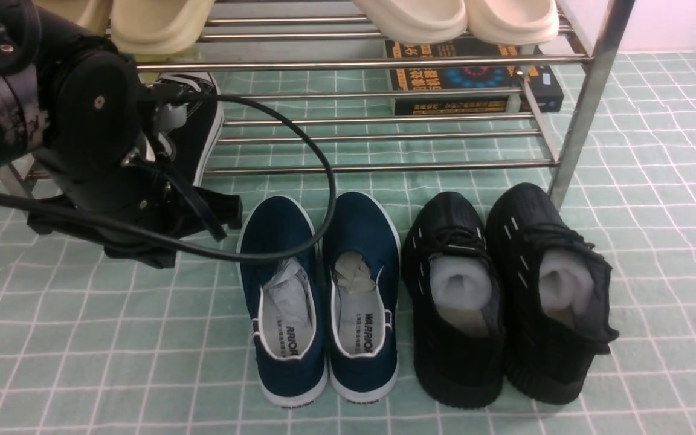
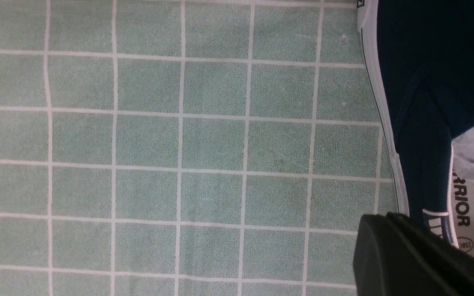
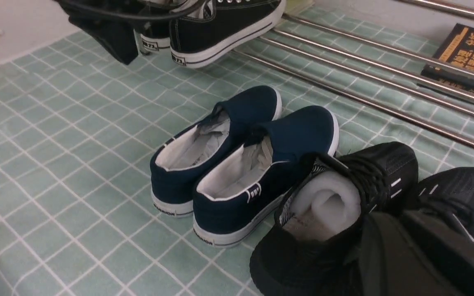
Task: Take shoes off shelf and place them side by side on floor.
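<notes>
The two navy shoes (image 1: 287, 302) (image 1: 363, 296) stand side by side on the pale green floor (image 1: 82, 332), toes toward the shelf (image 1: 384, 166), with white paper stuffed inside. The right wrist view shows the same pair (image 3: 204, 144) (image 3: 270, 164). My left gripper (image 2: 381, 220) is shut and empty, hanging just left of the left shoe (image 2: 426, 82) without touching it. In the front view that arm (image 1: 100, 151) covers the shelf's left end. My right gripper (image 3: 389, 220) is shut on nothing, high and to the right of the black knit sneakers.
A pair of black knit sneakers (image 1: 505, 290) sits right of the navy pair. Black lace-up sneakers (image 3: 220, 33) stand on the shelf's lower tier at the left. Cream slippers (image 1: 457, 18) rest on the upper tier, and a book (image 1: 475, 78) lies behind the bars.
</notes>
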